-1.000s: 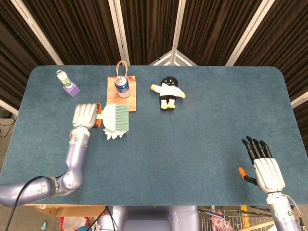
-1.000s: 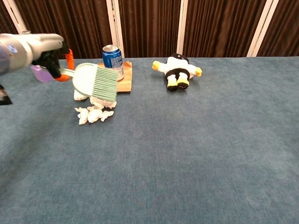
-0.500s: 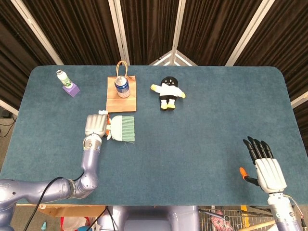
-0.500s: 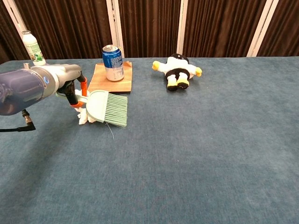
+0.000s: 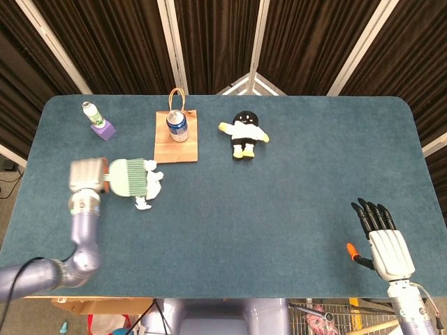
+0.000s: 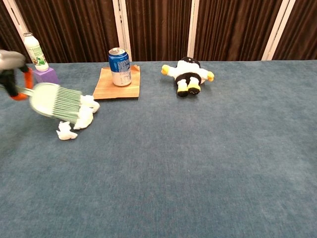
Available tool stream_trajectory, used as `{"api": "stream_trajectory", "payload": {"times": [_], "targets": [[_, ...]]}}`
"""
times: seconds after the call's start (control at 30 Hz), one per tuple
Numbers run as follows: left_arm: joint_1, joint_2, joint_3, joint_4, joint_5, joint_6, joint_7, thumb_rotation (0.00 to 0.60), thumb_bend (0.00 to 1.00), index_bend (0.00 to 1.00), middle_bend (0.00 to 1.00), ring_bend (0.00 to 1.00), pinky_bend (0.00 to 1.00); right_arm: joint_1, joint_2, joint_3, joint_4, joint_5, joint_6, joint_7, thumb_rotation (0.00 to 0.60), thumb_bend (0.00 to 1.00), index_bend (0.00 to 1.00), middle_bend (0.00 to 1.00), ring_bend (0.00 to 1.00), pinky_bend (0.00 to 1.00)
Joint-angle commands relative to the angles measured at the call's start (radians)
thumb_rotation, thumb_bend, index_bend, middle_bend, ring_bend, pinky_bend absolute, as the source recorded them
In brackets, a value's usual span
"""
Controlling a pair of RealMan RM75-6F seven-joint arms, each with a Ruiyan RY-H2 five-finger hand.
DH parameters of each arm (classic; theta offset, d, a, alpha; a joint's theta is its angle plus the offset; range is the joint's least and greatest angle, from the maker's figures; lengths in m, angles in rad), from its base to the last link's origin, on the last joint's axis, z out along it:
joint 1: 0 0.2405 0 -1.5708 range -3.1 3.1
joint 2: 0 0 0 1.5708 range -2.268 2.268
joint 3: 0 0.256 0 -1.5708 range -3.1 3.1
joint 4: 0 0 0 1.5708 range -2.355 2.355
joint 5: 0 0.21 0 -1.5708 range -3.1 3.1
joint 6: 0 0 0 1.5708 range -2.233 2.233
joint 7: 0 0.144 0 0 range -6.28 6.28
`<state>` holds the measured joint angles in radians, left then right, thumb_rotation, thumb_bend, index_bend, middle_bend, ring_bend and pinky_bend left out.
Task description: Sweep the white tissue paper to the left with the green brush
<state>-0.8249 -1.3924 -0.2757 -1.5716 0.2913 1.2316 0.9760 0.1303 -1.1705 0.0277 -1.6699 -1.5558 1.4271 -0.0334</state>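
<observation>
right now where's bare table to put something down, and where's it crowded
Free: the wide stretch from the plush penguin across to the right hand, and the near edge. Crowded: the back left, with bottle, can on paper bag, green brush and white tissue paper.

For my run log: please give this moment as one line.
left robot hand: holds green brush | white tissue paper: at the bristles, one piece apart | right robot hand: open, idle
</observation>
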Motion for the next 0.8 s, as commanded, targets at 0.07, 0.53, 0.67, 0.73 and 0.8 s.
{"api": "stream_trajectory", "payload": {"times": [0.07, 0.53, 0.67, 0.73, 0.8], "targets": [[0.057, 0.127, -0.003, -0.048, 0.045, -0.014, -0.072, 0.6, 0.77, 0.8, 1.0, 1.0, 1.0, 0.001, -0.002, 0.001, -0.001, -0.002, 0.001, -0.004, 0.6, 0.35, 0.0, 0.0, 0.0, 0.0], [-0.013, -0.033, -0.047, -0.069, 0.18, -0.043, -0.224, 0.6, 0.77, 0.8, 1.0, 1.0, 1.0, 0.004, -0.003, 0.004, 0.002, 0.008, -0.006, 0.0, 0.6, 0.34, 0.0, 0.0, 0.0, 0.0], [-0.059, -0.138, -0.023, -0.032, 0.17, -0.042, -0.183, 0.6, 0.77, 0.8, 1.0, 1.0, 1.0, 0.003, 0.0, 0.004, 0.002, 0.011, -0.006, 0.006, 0.6, 0.34, 0.0, 0.0, 0.0, 0.0], [-0.075, -0.175, -0.01, -0.015, 0.165, -0.042, -0.161, 0.6, 0.77, 0.8, 1.0, 1.0, 1.0, 0.002, 0.002, 0.004, 0.002, 0.012, -0.006, 0.009, 0.6, 0.34, 0.0, 0.0, 0.0, 0.0], [-0.087, -0.199, 0.003, -0.001, 0.158, -0.04, -0.136, 0.6, 0.77, 0.8, 1.0, 1.0, 1.0, 0.002, 0.003, 0.004, 0.002, 0.011, -0.006, 0.011, 0.6, 0.34, 0.0, 0.0, 0.0, 0.0]]}}
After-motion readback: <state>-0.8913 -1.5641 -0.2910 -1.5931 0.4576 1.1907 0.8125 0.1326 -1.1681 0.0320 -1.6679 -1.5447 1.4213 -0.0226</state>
